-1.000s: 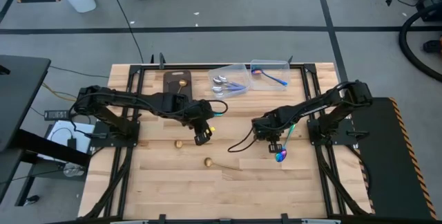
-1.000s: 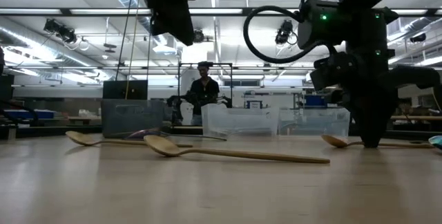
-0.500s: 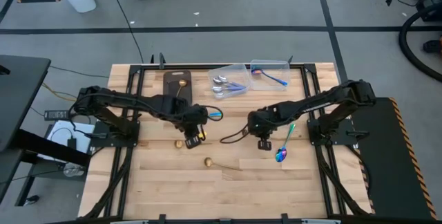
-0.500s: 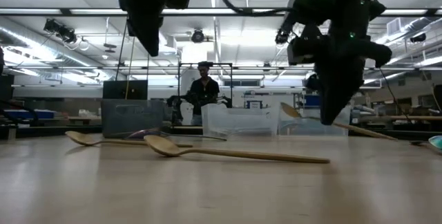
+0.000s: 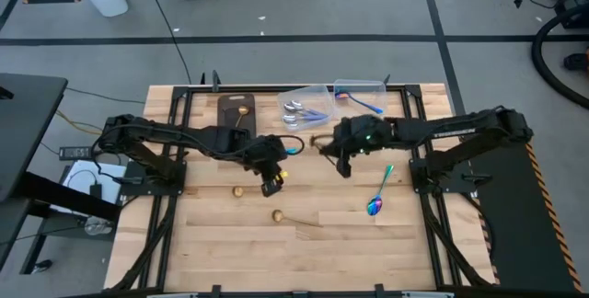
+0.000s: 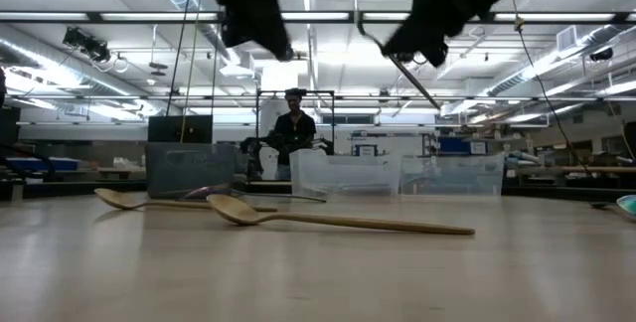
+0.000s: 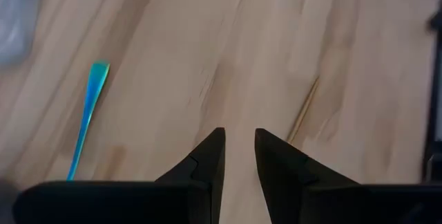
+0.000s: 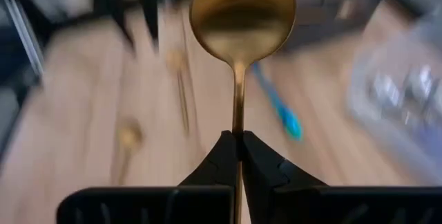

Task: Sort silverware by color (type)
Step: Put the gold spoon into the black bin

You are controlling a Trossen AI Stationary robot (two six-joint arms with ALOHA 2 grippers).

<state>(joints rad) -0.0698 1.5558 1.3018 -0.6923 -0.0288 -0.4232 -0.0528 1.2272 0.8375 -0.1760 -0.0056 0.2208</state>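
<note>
My right gripper (image 8: 237, 141) hangs over the table's middle (image 5: 336, 151), shut on a gold spoon (image 8: 242, 13) that is lifted clear. My left gripper (image 7: 239, 148) hovers above bare wood (image 5: 271, 182); its fingers are a little apart with nothing between them. A blue spoon (image 7: 86, 117) lies just beyond it. Two gold spoons (image 5: 237, 190) (image 5: 276, 214) lie flat near the front, and a rainbow spoon (image 5: 375, 201) lies to the right. My right gripper pinches the gold spoon's thin handle (image 8: 237, 117) between its two fingertips, behind the bowl. The spoon runs crosswise to the fingers, its bowl's hollow side showing. It is clear of the table.
At the far edge stand a dark tray (image 5: 226, 112) with a gold spoon, a clear container (image 5: 322, 96) with silver spoons and another (image 5: 373, 88) with a blue spoon. In the low view a person (image 6: 292, 128) stands beyond the table. The near half is mostly bare wood.
My right gripper has risen from the table beside the rainbow spoon with the gold spoon. It has gone toward the far and left edges and tipped from pointing down to a slant. The spoon has come off the wood and hangs clear.
</note>
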